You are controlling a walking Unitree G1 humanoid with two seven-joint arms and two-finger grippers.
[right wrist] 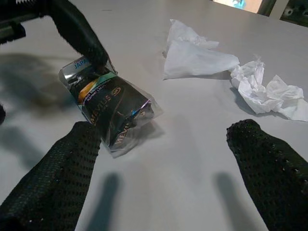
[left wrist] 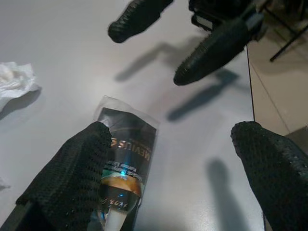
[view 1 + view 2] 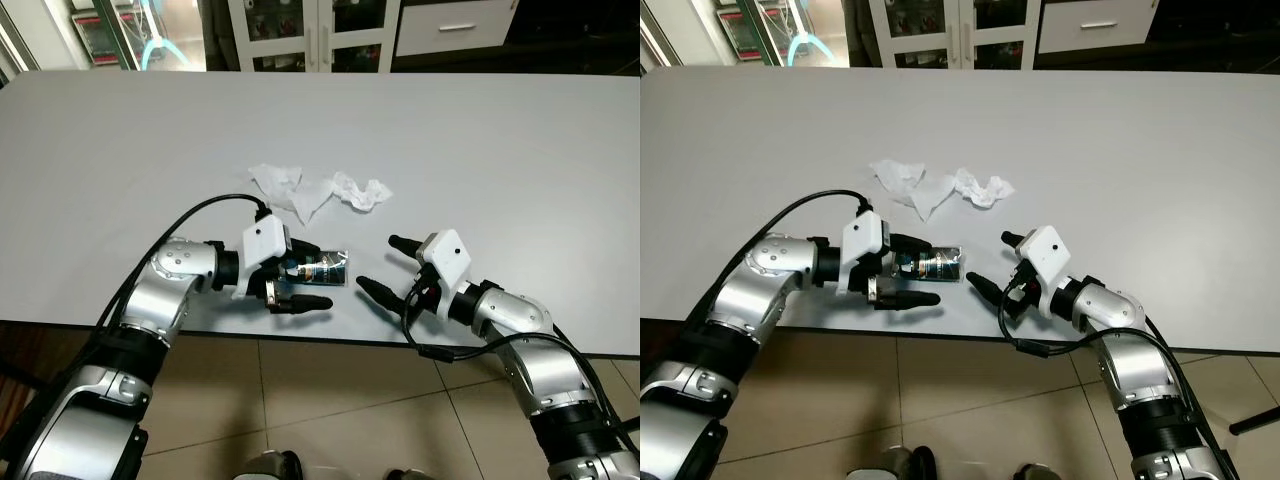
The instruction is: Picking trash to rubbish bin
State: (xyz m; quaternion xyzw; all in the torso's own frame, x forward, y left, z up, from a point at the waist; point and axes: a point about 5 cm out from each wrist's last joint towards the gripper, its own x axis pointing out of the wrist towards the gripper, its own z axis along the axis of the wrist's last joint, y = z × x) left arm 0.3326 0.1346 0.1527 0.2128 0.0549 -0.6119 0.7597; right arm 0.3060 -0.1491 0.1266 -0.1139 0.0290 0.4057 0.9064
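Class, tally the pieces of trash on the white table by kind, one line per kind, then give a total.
Crumpled white tissues: 2
Dark cigarette pack in clear wrap: 1
Total: 3

The left gripper (image 2: 168,178) stands open over the white table (image 2: 57,43); one finger (image 2: 72,178) touches a dark cigarette pack (image 2: 130,159).
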